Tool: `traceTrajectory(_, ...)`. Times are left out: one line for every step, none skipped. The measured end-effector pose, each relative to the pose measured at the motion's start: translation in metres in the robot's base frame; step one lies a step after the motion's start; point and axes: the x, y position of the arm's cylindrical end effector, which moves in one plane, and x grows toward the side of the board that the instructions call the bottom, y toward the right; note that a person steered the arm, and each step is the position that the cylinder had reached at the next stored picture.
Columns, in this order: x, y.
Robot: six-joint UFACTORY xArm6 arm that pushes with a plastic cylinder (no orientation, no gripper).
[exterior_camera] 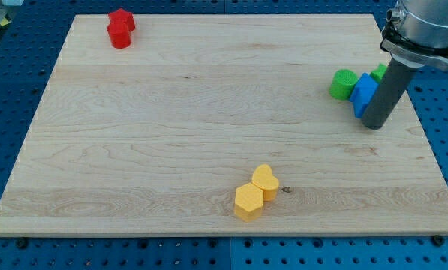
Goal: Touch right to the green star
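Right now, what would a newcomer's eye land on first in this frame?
First, the thick dark rod at the view's right, my tip set down against a tight cluster: a blue block, a green round block on its left, and a green piece half hidden behind the rod. Then two red blocks at the top left of the wooden board, and two yellow blocks touching at bottom centre.

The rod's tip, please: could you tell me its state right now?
My tip: no pincer, holding nothing; on the board just below-right of the blue block, beside green blocks.
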Motion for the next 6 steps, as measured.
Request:
traceTrajectory(-0.003,0.010)
traceTrajectory(0.017,0.039)
traceTrajectory(0.007,0.078)
traceTrajectory(-0.029,0.100)
traceTrajectory(-0.067,0.101)
traceTrajectory(-0.082,0.083)
